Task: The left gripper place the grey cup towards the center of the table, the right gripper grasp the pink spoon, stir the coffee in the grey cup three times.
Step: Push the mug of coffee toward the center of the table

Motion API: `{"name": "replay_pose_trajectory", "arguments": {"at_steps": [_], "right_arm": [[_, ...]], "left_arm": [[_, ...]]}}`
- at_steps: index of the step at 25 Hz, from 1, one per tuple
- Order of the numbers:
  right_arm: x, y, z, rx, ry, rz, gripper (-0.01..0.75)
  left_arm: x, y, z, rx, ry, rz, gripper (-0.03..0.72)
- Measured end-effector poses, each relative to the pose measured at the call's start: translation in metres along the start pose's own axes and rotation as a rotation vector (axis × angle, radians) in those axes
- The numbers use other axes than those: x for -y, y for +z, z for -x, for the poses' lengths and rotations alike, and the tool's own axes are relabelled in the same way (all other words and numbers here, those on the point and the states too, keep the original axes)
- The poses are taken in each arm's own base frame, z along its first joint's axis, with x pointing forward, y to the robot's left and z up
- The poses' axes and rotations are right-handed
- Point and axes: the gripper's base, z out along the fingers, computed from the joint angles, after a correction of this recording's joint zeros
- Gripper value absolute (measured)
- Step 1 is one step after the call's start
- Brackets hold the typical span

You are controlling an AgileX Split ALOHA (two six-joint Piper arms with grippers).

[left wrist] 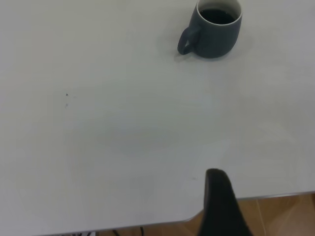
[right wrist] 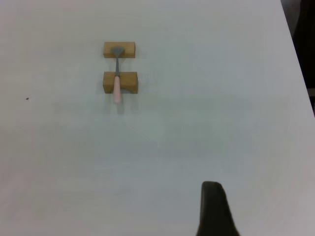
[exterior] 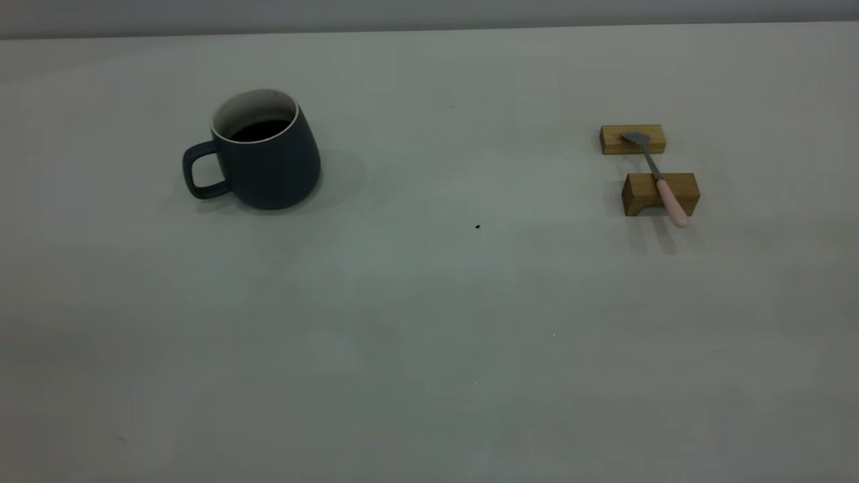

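1. The left claw (left wrist: 220, 204) shows only as one dark finger at the near counter (exterior: 429, 322) edge in its wrist view; whether it is spread or pressed together cannot be told
2. Well ahead of the left claw, the grey cup (exterior: 265, 154) stands upright on the counter, coffee (exterior: 258, 129) inside, its loop handle turned away from the spoon's side
3. The right claw (right wrist: 214, 209) likewise shows one dark finger only; its state cannot be told
4. Far ahead of the right claw, the pink spoon (exterior: 661, 181) lies bridging two wooden blocks (exterior: 661, 193), metal bowl on the farther block, pink handle overhanging the nearer one
5. Cup and spoon are well apart
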Motion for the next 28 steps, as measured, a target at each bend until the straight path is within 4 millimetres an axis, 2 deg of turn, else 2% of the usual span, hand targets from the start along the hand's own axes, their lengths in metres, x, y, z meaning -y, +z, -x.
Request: {"name": "replay_pose_trajectory", "arguments": {"at_steps": [12, 17, 21, 28], "right_arm": [[0.0, 0.0, 0.0, 0.0, 0.0, 0.0, 0.538], [0.0, 0.0, 0.0, 0.0, 0.0, 0.0, 0.538], [0.0, 0.0, 0.0, 0.0, 0.0, 0.0, 0.538], [0.0, 0.0, 0.0, 0.0, 0.0, 0.0, 0.538]], "left_arm": [[0.0, -0.001, 0.002, -0.016, -0.024, 0.0, 0.528], [-0.002, 0.003, 0.033, -0.11, -0.055, 0.006, 0.528], [-0.007, 0.03, 0.065, -0.213, -0.086, 0.017, 0.528], [-0.023, 0.114, 0.1, -0.358, -0.044, 0.092, 0.528]]}}
